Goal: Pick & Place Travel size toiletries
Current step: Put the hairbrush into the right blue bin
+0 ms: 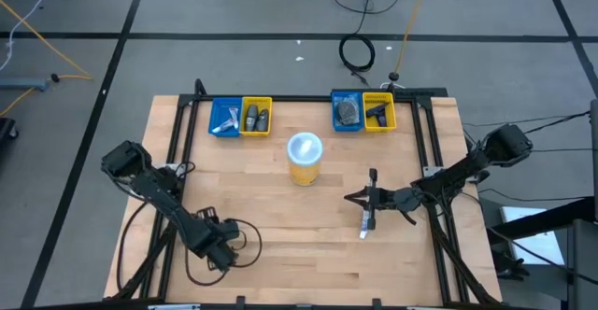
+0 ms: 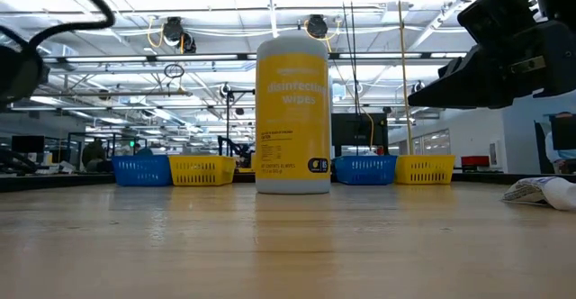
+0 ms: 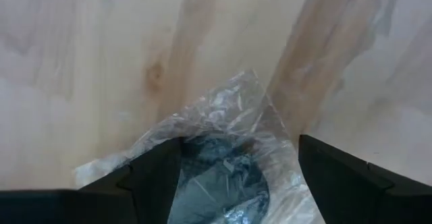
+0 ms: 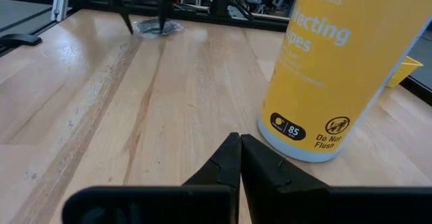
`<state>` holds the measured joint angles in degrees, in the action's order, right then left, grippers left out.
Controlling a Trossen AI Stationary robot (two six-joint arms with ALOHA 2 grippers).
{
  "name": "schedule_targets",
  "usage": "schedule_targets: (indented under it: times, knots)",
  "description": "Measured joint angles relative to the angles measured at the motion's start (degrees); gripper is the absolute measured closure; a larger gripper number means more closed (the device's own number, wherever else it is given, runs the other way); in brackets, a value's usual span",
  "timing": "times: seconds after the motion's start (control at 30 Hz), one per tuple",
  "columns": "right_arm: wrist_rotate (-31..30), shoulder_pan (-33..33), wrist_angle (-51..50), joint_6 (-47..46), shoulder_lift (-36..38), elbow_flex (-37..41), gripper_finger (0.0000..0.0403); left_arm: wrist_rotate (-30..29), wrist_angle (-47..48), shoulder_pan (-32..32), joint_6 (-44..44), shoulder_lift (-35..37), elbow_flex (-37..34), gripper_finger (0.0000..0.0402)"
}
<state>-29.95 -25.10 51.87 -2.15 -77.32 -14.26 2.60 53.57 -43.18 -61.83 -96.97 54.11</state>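
A dark round disc in clear wrap (image 3: 219, 177) lies on the table near its near-left part. My left gripper (image 3: 233, 177) points down over it, open, with one finger on each side; the right wrist view shows that disc (image 4: 159, 27) far off. A white tube (image 1: 366, 222) lies flat on the table right of centre and also shows in the low view (image 2: 540, 191). My right gripper (image 4: 239, 146) hovers just beyond the tube, shut and holding nothing, pointing toward the table's left. Other toiletries lie in the bins at the far edge. My left gripper stands open from above around the wrapped disc, which lies flat on the table. The clear wrap's edge (image 3: 169, 140) runs up to one finger (image 3: 152, 177). I cannot tell whether they touch.
A tall yellow wipes canister (image 1: 305, 158) with a white lid stands at the table's centre, close to my right gripper. Two pairs of blue and yellow bins (image 1: 241, 117) (image 1: 363, 111) sit along the far edge. Bare wood lies between the arms.
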Motion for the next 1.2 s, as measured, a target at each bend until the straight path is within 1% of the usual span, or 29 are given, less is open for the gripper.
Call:
schedule_targets:
  times: [0.1,0.17,0.27,0.37,0.5,0.57,0.6,0.63,0.73,0.8,0.93,1.0,1.03,1.1,1.2]
  knots:
    - [0.0,0.0,0.0,0.0,0.0,0.0,0.0402,1.9,0.3,0.0,0.4,-1.6,0.1,0.0108]
    - [0.0,0.0,0.0,0.0,0.0,0.0,0.0401,2.7,0.3,0.1,1.0,-2.8,0.3,0.0115]
    - [0.0,0.0,0.0,-0.1,0.0,0.0,0.0402,3.8,0.1,0.3,2.0,-3.9,0.3,0.0151]
    - [0.0,0.0,0.0,-0.1,0.0,0.0,0.0402,4.8,-0.1,1.1,3.1,-4.1,0.3,0.0215]
    - [0.1,0.0,0.1,-0.1,0.0,0.0,0.0401,5.3,-0.9,2.1,5.3,-3.0,0.2,0.0323]
    - [0.1,0.0,0.1,-0.1,0.0,0.0,0.0402,4.3,-0.2,2.7,5.9,-2.0,0.0,0.0375]
    - [0.2,0.0,0.1,-0.1,0.0,0.0,0.0402,3.2,0.3,3.0,5.9,-1.6,-0.1,0.0388]
    - [0.2,0.0,0.1,0.0,0.0,0.0,0.0402,1.8,0.7,3.3,5.9,-1.2,-0.1,0.0391]
    - [0.2,0.0,0.2,0.0,0.0,0.0,0.0401,0.2,0.2,4.2,5.9,0.2,0.7,0.0387]
    - [0.3,0.0,0.2,-0.1,0.0,0.0,0.0399,-1.4,-0.8,5.0,7.0,0.6,1.8,0.0395]
    - [4.9,0.0,0.3,0.0,0.0,0.0,0.0399,-4.8,-6.6,7.0,12.1,0.5,4.4,0.0397]
    - [5.8,0.0,0.5,0.0,0.0,0.0,0.0399,-4.7,-7.9,8.1,13.6,0.6,5.5,0.0400]
    - [6.0,0.0,0.5,0.0,0.0,0.0,0.0399,-3.8,-7.0,8.5,13.6,0.6,5.8,0.0400]
    - [6.0,0.0,0.5,0.0,0.0,0.0,0.0399,-0.3,-2.0,9.3,12.6,0.6,6.1,0.0391]
    - [6.0,0.0,0.5,0.0,0.0,0.0,0.0399,4.7,8.1,9.0,8.2,0.6,6.8,0.0363]
